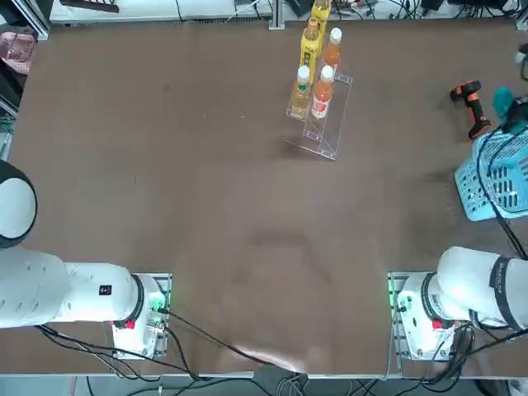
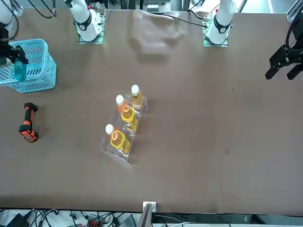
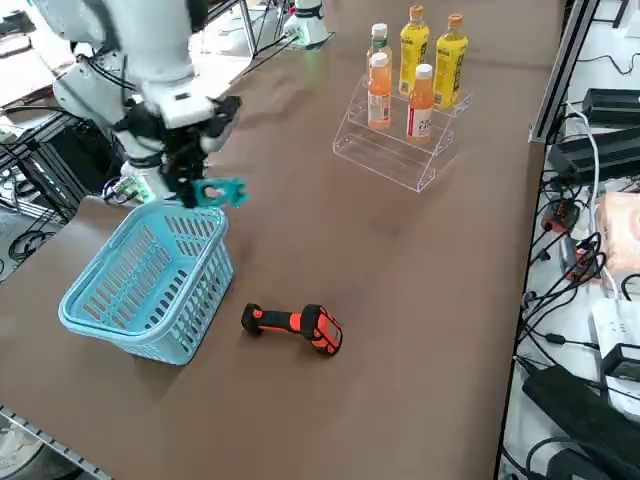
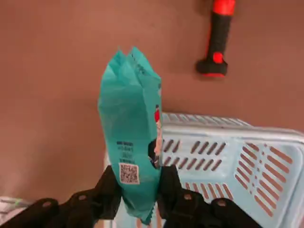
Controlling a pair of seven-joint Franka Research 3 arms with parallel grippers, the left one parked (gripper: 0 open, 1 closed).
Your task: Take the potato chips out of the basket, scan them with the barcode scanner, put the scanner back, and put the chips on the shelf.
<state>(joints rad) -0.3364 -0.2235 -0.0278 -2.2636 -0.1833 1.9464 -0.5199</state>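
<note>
Up close, my wrist camera shows the potato chips point(image 4: 130, 137) pinched between the fingers point(image 4: 111, 192), QR label visible, which the overhead view can't resolve. I see my right gripper point(image 3: 188, 180) gripping the packet above the basket point(image 3: 150, 285) rim. One scanner point(image 3: 295, 327) lies on the surface; five bottles stand on the shelf point(image 3: 395, 150).

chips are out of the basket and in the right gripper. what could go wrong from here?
1. The right gripper pinches only one end of the potato chips; the long soft packet could swing or slip in transit.
2. It hangs just above the basket rim, so a low move toward the barcode scanner might clip it.
3. The shelf already holds bottles; placing could topple one.
</note>
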